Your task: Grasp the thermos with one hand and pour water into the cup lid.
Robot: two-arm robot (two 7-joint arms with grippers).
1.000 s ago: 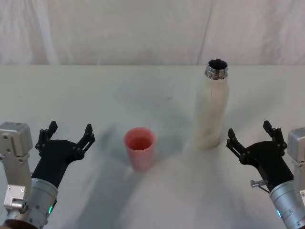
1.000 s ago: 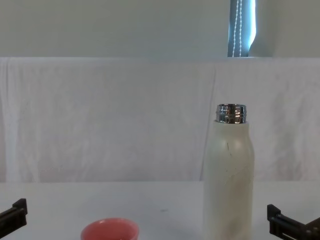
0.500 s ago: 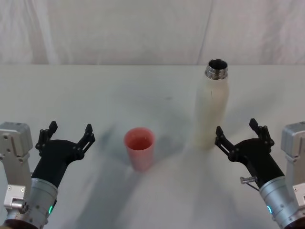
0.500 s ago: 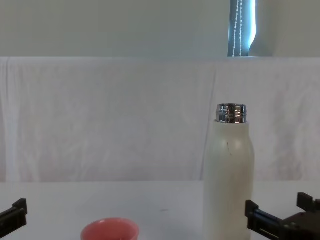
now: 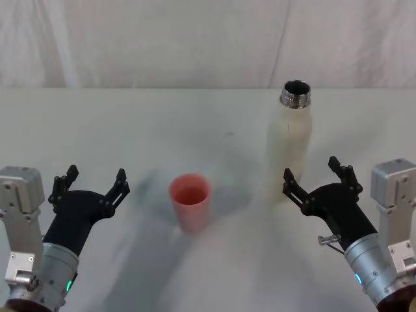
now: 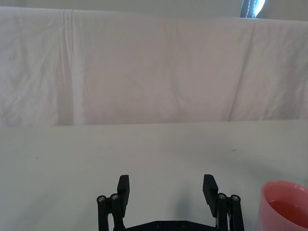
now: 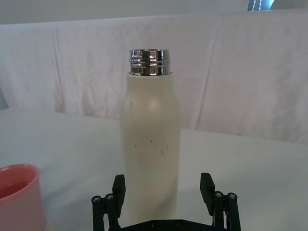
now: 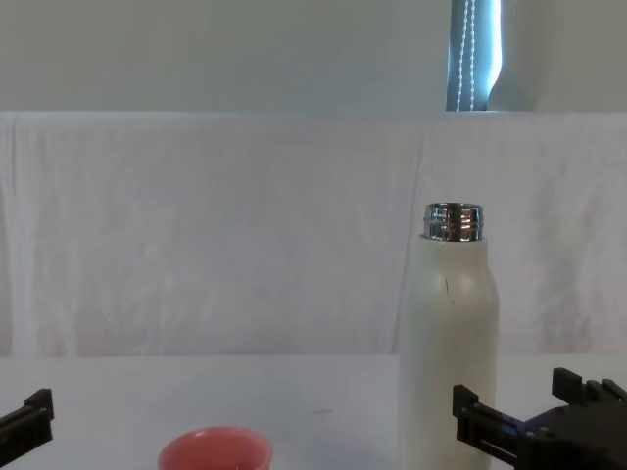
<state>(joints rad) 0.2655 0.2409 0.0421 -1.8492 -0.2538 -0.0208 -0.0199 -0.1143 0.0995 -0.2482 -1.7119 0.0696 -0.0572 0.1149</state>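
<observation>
So from the head view, the right gripper sits just short of the thermos, fingers spread to straddle it, nothing pinched. The thermos stands upright on the worktop, mouth up. Left gripper idles spread beside the cup lid. Right wrist view: bottle centred, vertical.

a: what finish is seen on the thermos?
b: a matt cream coat, scuffed with fine dark marks, under a glossy threaded steel neck.
a: and beside the thermos?
b: the cup lid looks like smooth matt plastic; creased white cloth is hung behind.
</observation>
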